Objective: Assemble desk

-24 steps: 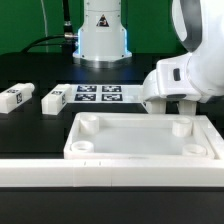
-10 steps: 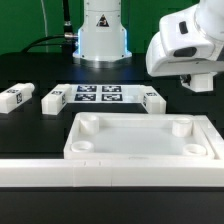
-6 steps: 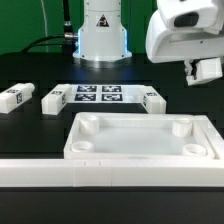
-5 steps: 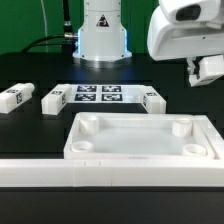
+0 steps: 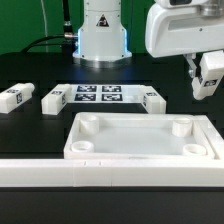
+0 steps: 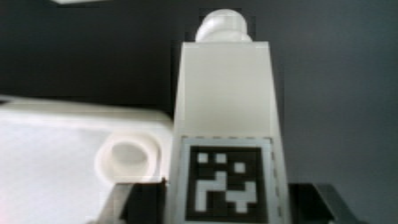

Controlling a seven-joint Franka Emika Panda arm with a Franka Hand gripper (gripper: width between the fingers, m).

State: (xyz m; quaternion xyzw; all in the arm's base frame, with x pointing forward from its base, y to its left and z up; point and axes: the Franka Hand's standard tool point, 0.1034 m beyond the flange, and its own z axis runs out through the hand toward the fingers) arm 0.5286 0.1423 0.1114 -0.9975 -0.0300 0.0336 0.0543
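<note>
The white tray-like tabletop (image 5: 140, 142) lies in the middle with round sockets in its corners. My gripper (image 5: 207, 82) hangs above and behind its far right corner, shut on a white square leg (image 5: 209, 72) that carries a black-and-white tag. In the wrist view the leg (image 6: 226, 90) runs straight out from between the fingers (image 6: 135, 203), with its rounded peg at the far end. One corner socket of the tabletop (image 6: 71, 130) shows beside it. Three more legs lie on the black table: two (image 5: 15, 97) (image 5: 55, 99) at the exterior view's left, one (image 5: 152, 101) behind the tabletop.
The marker board (image 5: 98, 94) lies flat between the loose legs. A long white low wall (image 5: 100, 176) runs along the front of the tabletop. The robot's white base (image 5: 101, 35) stands at the back.
My gripper has risen from just behind the tabletop's far right corner and moved toward the exterior view's right, carrying the leg and turning it more upright.
</note>
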